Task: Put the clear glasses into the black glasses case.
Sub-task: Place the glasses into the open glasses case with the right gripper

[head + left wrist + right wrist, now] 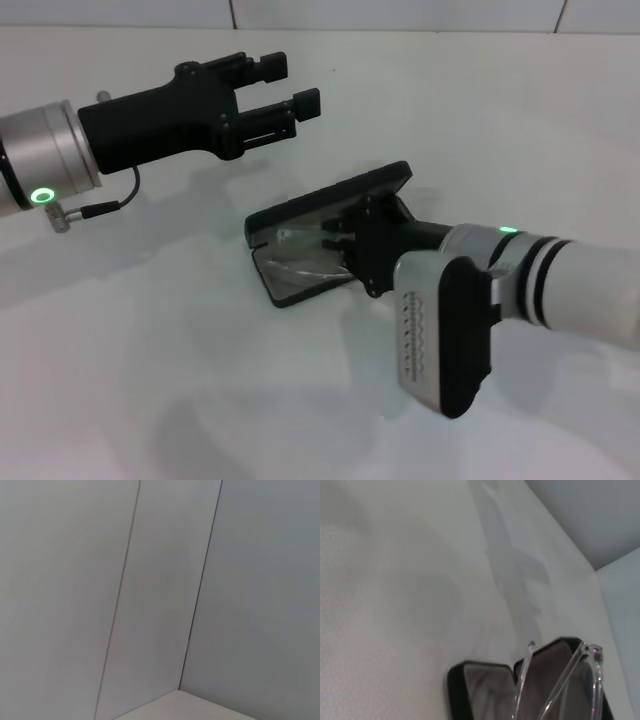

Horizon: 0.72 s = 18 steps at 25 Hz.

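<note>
The black glasses case [300, 250] lies open on the white table [150, 380]. The right gripper [345, 240] is down inside it, with the clear glasses [300, 255] in the tray; I cannot tell if it is pinching them. It looks like the placing step. Next, let go gently. The left gripper [285, 85] waits up high, fingers apart

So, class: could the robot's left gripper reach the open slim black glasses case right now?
Probably not cleanly: the left gripper hovers open, apart from the black glasses case, but the right gripper sits over it with the clear glasses.
</note>
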Available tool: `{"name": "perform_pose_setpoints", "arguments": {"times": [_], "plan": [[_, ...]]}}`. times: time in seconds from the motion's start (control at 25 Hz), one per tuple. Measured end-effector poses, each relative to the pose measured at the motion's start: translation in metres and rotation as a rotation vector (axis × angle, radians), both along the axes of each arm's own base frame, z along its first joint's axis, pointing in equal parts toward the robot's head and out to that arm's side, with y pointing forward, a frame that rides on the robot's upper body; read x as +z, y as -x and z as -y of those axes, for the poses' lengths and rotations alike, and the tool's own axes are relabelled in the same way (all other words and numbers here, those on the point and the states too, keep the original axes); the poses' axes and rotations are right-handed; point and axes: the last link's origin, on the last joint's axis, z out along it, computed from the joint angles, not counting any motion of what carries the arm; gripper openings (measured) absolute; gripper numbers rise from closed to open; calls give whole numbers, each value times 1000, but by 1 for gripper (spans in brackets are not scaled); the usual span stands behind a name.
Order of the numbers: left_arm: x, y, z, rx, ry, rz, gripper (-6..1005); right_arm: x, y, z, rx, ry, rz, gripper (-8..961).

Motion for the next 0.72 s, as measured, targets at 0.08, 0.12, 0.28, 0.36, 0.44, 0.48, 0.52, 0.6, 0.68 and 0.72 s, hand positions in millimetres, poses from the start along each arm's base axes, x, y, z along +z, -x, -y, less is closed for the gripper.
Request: {"name": "perform_pose_setpoints", "arguments": {"times": [0.08,0.12,0.28,0.36,0.44,0.48,0.52,0.6,0.68,0.72], "plan": [[0,0,0,-1,1,-1,691,-3,1,2,14,-11,0,125],[0,0,0,0,1,-2,691,-5,1,4,24,-18,0,125],[-1,2,1,6,2,-2,690,-7,0,11,71,-41,15,125],[-1,4,2,12,2,-3,690,-8,0,12,80,-41,20,125],[0,6,3,16,3,-2,690,-8,0,13,88,-40,25,125],[0,6,4,18,3,-3,690,-9,0,15,101,-38,35,125],[0,7,4,19,2,-3,690,-9,0,16,105,-36,37,125],[1,8,4,21,2,-5,690,-9,0,19,112,-20,41,125],[2,11,6,27,2,-7,690,-8,3,22,114,17,44,125],[3,13,7,30,2,-9,690,-8,4,24,112,38,46,125]]}}
